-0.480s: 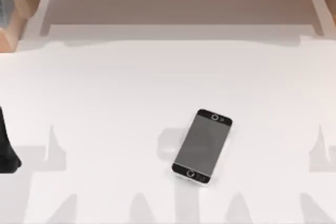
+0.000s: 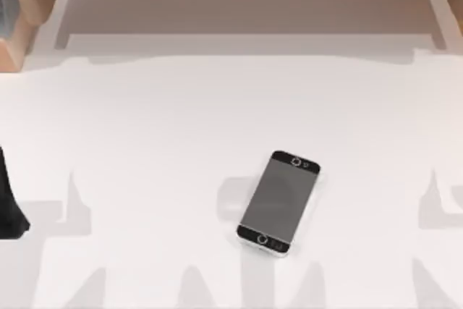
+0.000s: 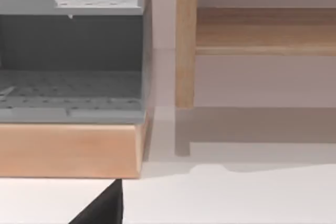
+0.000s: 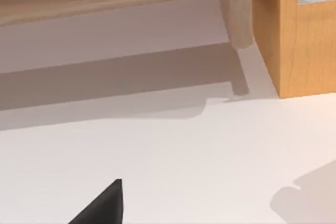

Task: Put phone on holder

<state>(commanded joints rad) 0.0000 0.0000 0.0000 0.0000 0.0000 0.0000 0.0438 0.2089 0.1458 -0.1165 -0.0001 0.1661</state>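
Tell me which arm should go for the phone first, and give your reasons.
Probably the right arm. The phone lies flat on the white table, right of the top view's middle. The left arm sits at the far left edge, a longer reach across. This is a judgement from position only.

Only the shadows on the bench (image 2: 217,106) differ vs the earlier top view. On the right side the grey arm shadow (image 2: 440,204) has slid a bit left and grown wider, w/ its thin spike now further from the right edge. Along the near edge, the pointed shadow shapes (image 2: 304,287) have shifted and changed outline too, esp. toward the near right corner.
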